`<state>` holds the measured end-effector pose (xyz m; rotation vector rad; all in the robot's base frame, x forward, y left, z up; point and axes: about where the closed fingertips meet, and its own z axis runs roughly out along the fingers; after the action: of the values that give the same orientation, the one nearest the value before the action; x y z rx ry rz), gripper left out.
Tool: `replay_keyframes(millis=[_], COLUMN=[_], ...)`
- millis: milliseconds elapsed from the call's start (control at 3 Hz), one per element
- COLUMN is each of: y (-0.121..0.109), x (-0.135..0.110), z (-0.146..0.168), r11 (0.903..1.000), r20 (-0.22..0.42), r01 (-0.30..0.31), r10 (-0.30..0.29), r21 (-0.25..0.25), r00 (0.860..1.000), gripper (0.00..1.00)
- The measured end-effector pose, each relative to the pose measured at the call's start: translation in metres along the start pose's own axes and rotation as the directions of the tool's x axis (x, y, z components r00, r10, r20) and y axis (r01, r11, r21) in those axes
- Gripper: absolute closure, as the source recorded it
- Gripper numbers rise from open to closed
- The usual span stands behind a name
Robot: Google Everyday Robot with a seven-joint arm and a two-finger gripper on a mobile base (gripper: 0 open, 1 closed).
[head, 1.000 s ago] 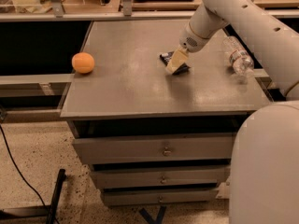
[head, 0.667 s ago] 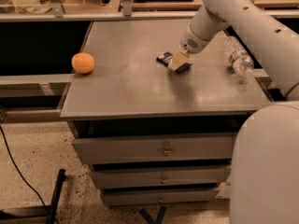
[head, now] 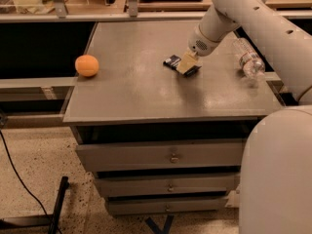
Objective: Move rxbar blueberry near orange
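Observation:
The rxbar blueberry (head: 171, 61), a small dark flat bar, lies on the grey table top (head: 146, 91), right of its middle. My gripper (head: 187, 64) reaches in from the upper right and sits right on the bar's middle, so the bar's dark ends show on either side of it. The orange (head: 87, 65) rests near the table's left edge, well to the left of the bar and the gripper.
A clear plastic water bottle (head: 247, 60) lies near the table's right edge. Drawers (head: 170, 156) are below the top. A shelf with items runs along the back. My white arm (head: 253, 18) and base (head: 278, 174) fill the right side.
The gripper has shifted only slightly over the bar. The bar, the orange and the bottle stay where they were.

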<state>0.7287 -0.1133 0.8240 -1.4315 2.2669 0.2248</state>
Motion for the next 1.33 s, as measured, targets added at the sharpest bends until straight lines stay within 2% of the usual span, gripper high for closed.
replay_keyframes(millis=[667, 1333], y=[0.000, -0.012], x=[-0.001, -0.040], z=[-0.001, -0.039], r11=[1.0000, 0.9980], r20=[0.000, 0.084], r01=[0.000, 0.054], r10=[0.000, -0.057], r21=[0.000, 0.033], r00=[1.000, 0.995], gripper=[1.00, 1.00])
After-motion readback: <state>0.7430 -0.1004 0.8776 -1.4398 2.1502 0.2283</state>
